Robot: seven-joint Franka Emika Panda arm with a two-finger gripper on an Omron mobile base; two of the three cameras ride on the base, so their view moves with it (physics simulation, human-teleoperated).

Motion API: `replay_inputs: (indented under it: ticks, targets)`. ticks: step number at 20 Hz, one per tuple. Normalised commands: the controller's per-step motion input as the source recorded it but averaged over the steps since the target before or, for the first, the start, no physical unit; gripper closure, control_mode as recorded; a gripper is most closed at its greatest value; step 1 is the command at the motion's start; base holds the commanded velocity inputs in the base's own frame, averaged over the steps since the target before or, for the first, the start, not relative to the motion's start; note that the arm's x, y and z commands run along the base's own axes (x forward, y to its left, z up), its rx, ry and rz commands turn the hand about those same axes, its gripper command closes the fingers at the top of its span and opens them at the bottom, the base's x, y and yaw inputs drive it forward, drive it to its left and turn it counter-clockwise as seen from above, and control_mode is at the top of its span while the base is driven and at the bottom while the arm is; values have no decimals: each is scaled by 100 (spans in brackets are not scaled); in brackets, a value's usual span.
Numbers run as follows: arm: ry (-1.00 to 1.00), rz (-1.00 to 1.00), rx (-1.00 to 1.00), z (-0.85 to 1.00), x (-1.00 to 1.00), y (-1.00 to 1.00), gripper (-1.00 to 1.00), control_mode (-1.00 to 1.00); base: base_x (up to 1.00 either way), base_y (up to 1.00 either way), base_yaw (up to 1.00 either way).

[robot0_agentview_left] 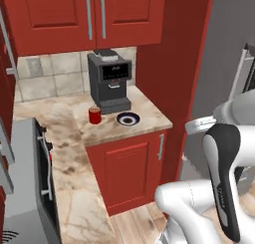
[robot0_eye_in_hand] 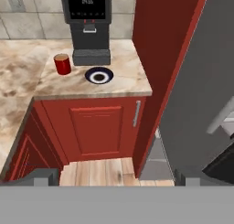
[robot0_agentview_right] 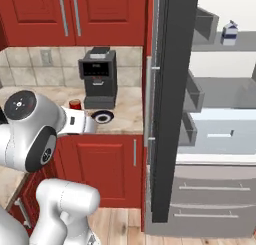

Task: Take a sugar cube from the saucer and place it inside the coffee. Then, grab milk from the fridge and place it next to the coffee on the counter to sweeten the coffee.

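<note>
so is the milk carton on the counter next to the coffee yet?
No, the milk carton stands on an upper shelf of the open fridge, far from the red coffee cup on the counter.

The coffee is in full view – sugar cube too small to tell.

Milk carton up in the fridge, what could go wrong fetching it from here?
The milk carton sits on a high fridge shelf far to the right, so reach may be marginal. The open fridge door stands edge-on between it and the counter, so a carried carton could clip it or the coffee.
</note>
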Motion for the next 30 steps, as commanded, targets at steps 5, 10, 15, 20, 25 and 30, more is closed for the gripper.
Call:
replay_inputs:
  ticks: [5,10,15,20,25,30]
  targets:
    - [0,0,0,0,0,0,-100,100,-100,54,-62]
    - [0,0,0,0,0,0,-100,100,-100,56,-59]
    - [0,0,0,0,0,0,-100,100,-100,40,-68]
    - [0,0,0,0,0,0,-100,100,-60,-5,-77]
    - [0,0,0,0,0,0,-100,100,18,-70,-61]
    - [0,0,0,0,0,0,-100,100,98,-45,-22]
